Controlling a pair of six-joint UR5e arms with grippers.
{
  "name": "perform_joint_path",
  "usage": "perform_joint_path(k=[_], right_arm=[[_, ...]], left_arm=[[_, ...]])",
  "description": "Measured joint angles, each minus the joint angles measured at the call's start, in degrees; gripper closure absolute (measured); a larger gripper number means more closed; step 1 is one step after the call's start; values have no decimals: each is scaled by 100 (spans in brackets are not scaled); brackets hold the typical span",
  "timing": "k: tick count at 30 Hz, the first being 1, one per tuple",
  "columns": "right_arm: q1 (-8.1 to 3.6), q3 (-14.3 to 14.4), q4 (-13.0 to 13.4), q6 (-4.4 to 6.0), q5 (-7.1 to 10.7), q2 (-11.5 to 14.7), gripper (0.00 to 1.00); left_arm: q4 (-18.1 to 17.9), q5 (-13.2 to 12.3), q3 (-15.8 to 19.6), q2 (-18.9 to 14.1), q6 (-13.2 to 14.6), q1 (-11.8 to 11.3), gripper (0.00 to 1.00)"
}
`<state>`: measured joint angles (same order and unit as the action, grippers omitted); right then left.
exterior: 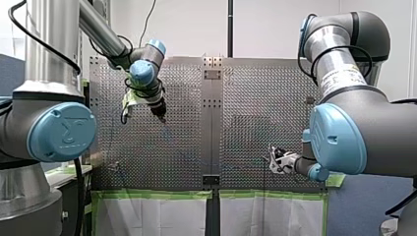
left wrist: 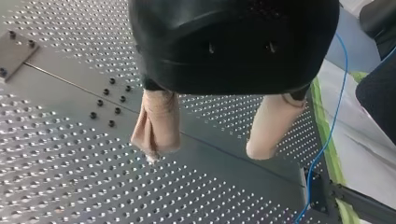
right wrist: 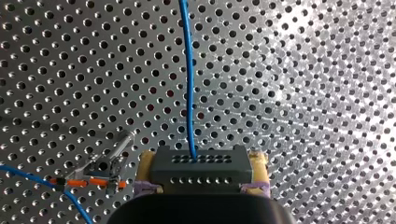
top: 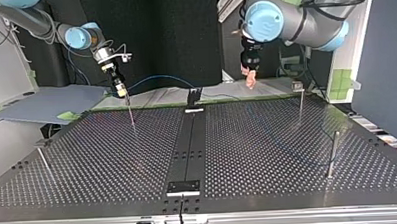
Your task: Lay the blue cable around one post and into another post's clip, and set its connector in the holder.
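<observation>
Right wrist view: the connector [right wrist: 201, 175] hid most of my right tool [right wrist: 202, 159]; only the pads' [right wrist: 146, 164] outer edges showed beside it. The blue cable [right wrist: 188, 70] ran out of frame ahead of the tool. Left wrist view: the cable, by the tabletop's [left wrist: 70, 154] taped edge, was cut off at both ends. Front view: the cable's course over the tabletop was too faint to trace. Top view: the posts' [top: 333, 155] tops were too small to make out.

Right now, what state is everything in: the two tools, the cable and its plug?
Left tool: open, empty.
Right tool: shut on the connector.
Connector: held above the table, in no holder.
Blue cable: leads out of the connector, arching through the air.
</observation>
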<state>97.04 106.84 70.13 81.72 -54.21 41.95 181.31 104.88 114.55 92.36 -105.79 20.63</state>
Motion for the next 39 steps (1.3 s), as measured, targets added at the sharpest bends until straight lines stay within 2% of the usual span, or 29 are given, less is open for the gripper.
perform_joint_path(k=[7,13,19,27,33,39], right_arm=[[-4,1,-2,-4,-36,4,100],[0,0,-1,-5,-38,8,100],[0,1,1,-5,-41,10,100],[3,0,-2,-5,-70,5,100],[1,1,-12,-12,-80,0,100],[2,0,-14,-20,-82,3,100]], left_arm=[[-356,356,188,356,-343,356,0],[-673,656,303,675,-465,675,0],[-953,725,327,955,-523,956,0],[-1319,484,331,1322,-598,1322,0],[-1655,154,332,1656,-867,1656,0],[-1962,-152,314,1962,-944,1962,0]])
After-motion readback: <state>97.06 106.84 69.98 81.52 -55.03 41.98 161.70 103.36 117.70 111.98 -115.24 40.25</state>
